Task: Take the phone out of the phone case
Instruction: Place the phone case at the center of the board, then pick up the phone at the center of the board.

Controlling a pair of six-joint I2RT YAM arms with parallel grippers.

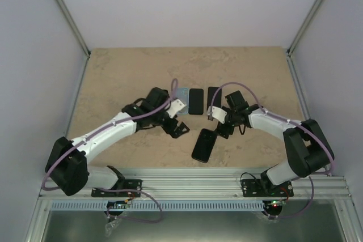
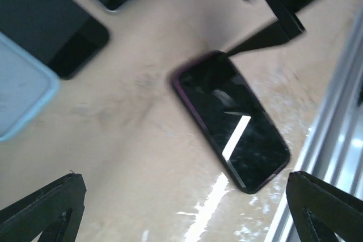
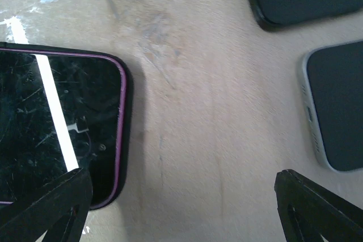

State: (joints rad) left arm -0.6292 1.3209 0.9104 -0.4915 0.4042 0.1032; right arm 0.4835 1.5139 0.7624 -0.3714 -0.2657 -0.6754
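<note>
A black phone in a black case with a purple rim (image 1: pixel 203 145) lies screen up on the table near the front edge. It also shows in the left wrist view (image 2: pixel 232 120) and the right wrist view (image 3: pixel 57 128). My left gripper (image 1: pixel 178 128) is open and empty, just left of the phone's far end, and its fingers (image 2: pixel 45 208) stand wide apart over bare table. My right gripper (image 1: pixel 222 130) is open and empty, just right of the phone's far end. Its left fingertip (image 3: pixel 45 208) overlaps the phone's corner in the right wrist view.
Behind the grippers lie a light blue case (image 1: pixel 181 96) and two dark phones (image 1: pixel 195 101) (image 1: pixel 214 97); one shows a pale grey rim (image 3: pixel 337 111). The aluminium rail (image 1: pixel 193 182) runs along the near edge, close to the cased phone.
</note>
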